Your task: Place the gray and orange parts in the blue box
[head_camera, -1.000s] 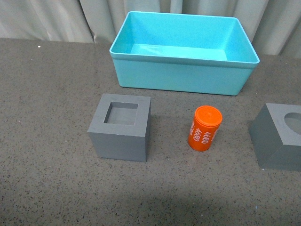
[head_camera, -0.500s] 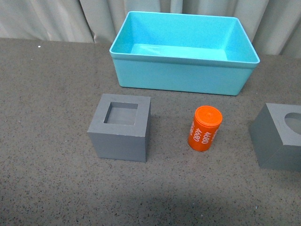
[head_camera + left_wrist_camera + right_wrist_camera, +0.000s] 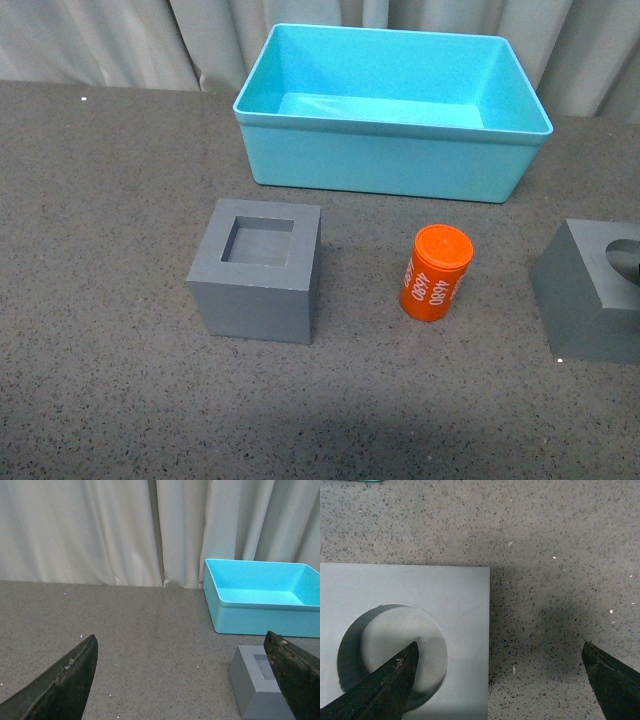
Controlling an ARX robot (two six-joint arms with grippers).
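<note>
Tabletop: dark speckled surface [image 3: 100,400] with a pale curtain [image 3: 100,40] behind; all the task's things sit on it in the open.
Blue box: the blue box [image 3: 390,165] stands at the far side, empty, long wall facing the robot, so either arm can probably reach over its rim.
Square-recess cube: the gray cube with the square recess [image 3: 255,300] rests flat, recess up, near the box's left end and well apart from the other parts.
Orange cylinder: the orange cylinder [image 3: 435,275] stands upright between the two cubes, touching neither.
Round-recess cube: the gray cube with the round recess [image 3: 585,300] sits at the right edge of the front view, partly cut off.
Right gripper: the right gripper [image 3: 499,645] is spread wide and holds nothing; one finger hangs over the round hollow, the other over bare table past the cube's edge. This likely lines it up to pinch that wall.
Left gripper: the left gripper [image 3: 180,636] is wide open, empty, and aimed across the table, apparently waiting.
Progress: no part is in the box yet.
</note>
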